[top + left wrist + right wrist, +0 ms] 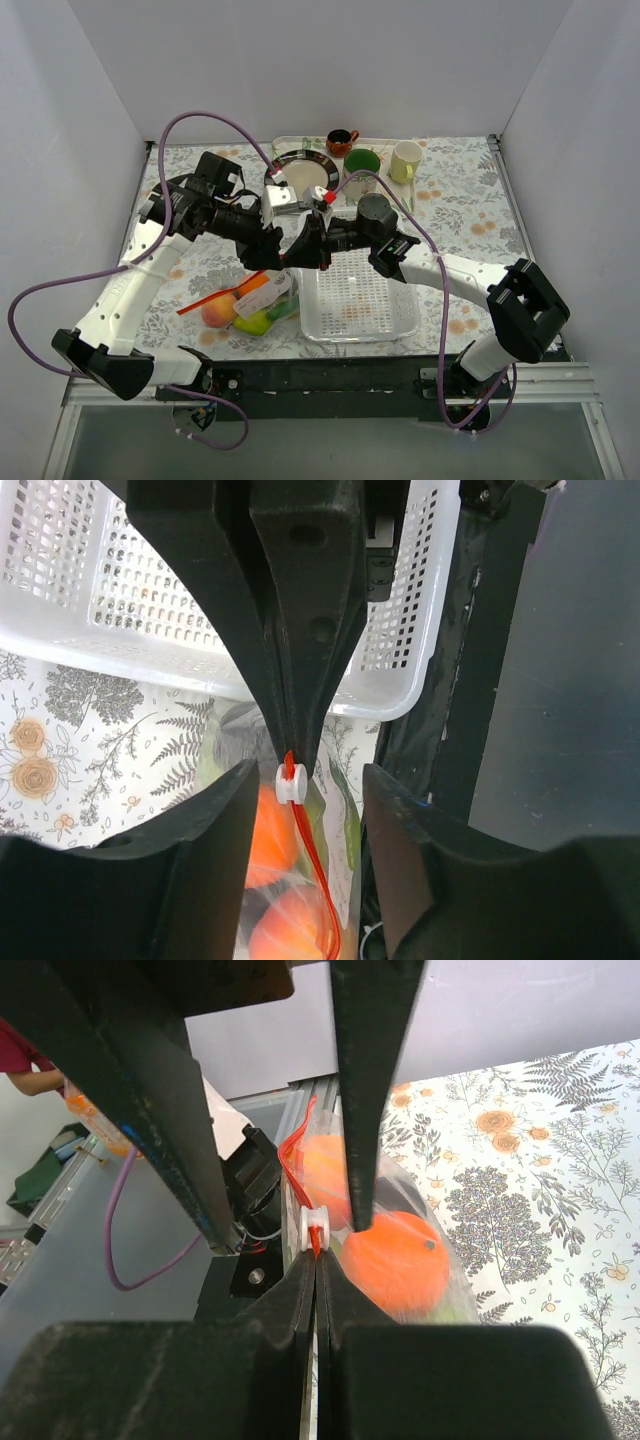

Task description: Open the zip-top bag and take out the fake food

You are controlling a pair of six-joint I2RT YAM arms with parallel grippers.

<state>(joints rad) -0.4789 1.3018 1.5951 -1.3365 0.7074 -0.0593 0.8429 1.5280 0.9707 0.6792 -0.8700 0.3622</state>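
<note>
Over the floral table (470,220), at the white basket's (400,322) 9 o'clock side, the right gripper (316,1258) pinches the zip-top bag's (268,300) orange-red strip, fingers pressed together just beside the white slider (289,783). The left gripper (308,778) faces it, fingers spread either side of that slider (contact cannot be judged). The fake food (395,1260) sits inside the bag, at the grippers' 7 o'clock.
</note>
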